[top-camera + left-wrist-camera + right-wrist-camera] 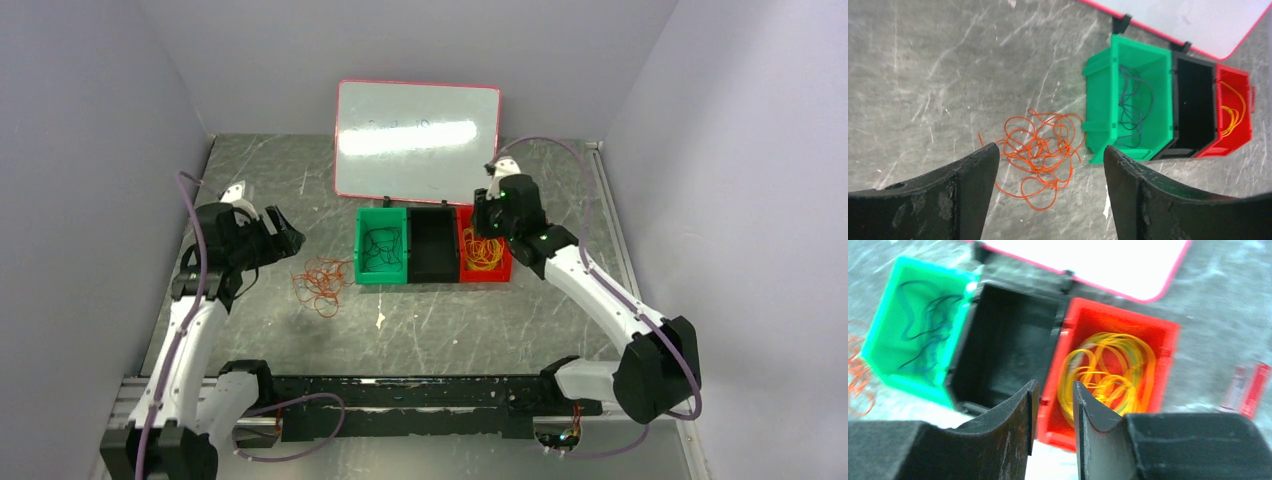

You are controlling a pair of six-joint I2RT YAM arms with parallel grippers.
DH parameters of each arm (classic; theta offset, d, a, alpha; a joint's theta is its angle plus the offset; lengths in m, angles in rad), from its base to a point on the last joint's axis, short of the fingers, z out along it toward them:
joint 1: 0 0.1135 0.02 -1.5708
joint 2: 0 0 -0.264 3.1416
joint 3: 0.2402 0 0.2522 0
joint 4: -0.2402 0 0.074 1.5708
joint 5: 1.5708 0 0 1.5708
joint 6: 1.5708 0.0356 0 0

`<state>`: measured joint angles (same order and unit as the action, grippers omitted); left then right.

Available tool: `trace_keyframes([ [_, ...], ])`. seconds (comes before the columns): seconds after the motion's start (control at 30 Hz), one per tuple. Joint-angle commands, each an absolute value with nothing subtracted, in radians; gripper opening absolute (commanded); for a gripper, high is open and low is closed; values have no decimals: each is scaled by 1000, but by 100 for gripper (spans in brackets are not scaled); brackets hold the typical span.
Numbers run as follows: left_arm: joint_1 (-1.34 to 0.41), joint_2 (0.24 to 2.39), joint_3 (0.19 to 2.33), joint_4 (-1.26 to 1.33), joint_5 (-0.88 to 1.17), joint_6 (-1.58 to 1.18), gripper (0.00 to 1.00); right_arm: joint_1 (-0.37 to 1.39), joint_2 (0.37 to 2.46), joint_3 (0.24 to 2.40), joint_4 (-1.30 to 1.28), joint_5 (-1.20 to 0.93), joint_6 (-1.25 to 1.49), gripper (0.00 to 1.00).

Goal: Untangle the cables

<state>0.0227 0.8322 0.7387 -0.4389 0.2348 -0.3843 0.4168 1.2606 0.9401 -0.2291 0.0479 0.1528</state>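
three bins (383,277), three bunches of cables (320,283), one whiteboard (417,140), two arms (190,330)

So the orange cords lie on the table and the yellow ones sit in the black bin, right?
Not quite: the orange cords lie on the table, but the yellow cords sit in the red bin, as the right wrist view shows.

A green plastic bin (383,277), black plastic bin (433,245) and red plastic bin (485,277) stand wall to wall, with no gap between them. A pink-framed whiteboard (417,140) blocks the way behind. The grey marbled bench (450,325) in front lies open, with only tangled orange-red cables (320,280) on it, left of the green bin.
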Motion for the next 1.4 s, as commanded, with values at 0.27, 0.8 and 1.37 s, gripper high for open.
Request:
trace_keyframes([
  [0.27,27,1102,688,-296,225,-461,72,783,1214,908,-232,48,244,35],
  [0.8,-159,1318,725,-299,-51,-428,62,789,1138,841,-266,102,204,35],
  [1.37,-158,1332,737,-276,3,-409,53,789,1181,821,-235,66,212,35],
])
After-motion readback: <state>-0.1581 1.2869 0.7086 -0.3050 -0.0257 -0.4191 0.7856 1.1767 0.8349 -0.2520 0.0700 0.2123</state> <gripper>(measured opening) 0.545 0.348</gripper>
